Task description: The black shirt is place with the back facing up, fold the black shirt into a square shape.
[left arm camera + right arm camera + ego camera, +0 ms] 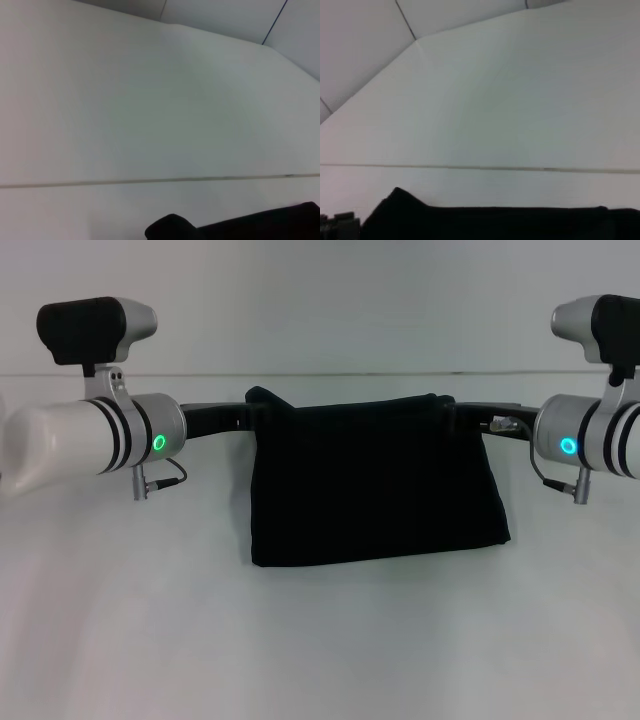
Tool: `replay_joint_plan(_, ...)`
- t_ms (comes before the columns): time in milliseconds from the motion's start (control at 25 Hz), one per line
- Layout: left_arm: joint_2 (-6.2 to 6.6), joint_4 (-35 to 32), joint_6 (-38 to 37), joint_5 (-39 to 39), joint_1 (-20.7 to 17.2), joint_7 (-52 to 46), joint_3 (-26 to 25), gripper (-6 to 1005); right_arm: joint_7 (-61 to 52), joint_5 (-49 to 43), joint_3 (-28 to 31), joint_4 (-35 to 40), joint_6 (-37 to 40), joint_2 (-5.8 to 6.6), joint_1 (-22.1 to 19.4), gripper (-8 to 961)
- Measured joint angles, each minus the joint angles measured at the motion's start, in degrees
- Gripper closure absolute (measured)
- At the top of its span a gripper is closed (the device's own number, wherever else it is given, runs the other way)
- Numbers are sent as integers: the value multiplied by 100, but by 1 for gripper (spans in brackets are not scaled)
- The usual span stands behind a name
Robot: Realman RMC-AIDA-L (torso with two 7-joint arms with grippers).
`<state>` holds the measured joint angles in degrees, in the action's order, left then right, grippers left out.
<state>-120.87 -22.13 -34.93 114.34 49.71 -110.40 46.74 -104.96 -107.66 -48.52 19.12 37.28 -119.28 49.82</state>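
The black shirt (375, 485) hangs as a folded, roughly square panel in the middle of the head view. Its top edge is stretched between my two grippers and its bottom edge reaches the white table. My left gripper (246, 415) holds the top left corner and my right gripper (466, 421) holds the top right corner; the cloth covers both sets of fingertips. A strip of the shirt's top edge shows in the left wrist view (270, 225) and in the right wrist view (495, 222).
The white table (320, 640) spreads in front of and to both sides of the shirt. The table goes on behind it, past a seam (320, 374) in its top. My two arms reach in from the left and right at shirt-top height.
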Motion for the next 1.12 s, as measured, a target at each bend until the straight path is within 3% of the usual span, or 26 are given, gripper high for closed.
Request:
replay_joint_plan(320, -23, -21, -12, 0, -70, -31, -7, 575, -17, 1, -313, -216, -431, -13, 23, 952)
replay_joint_plan(400, -33, -17, -12, 0, -77, -32, -8, 444, -18, 1, -378, -226, -555, -14, -10, 951)
replay_joint_plan(880, -87, -37, -34, -1, -164, -95, -8, 444, 181, 29, -348, -112, -761, 23, -106, 946)
replay_joint_plan(1120, -85, -208, -278, -4, -258, -172, -102, 445, 122, 47, -165, 204, 190, 130, -264, 944)
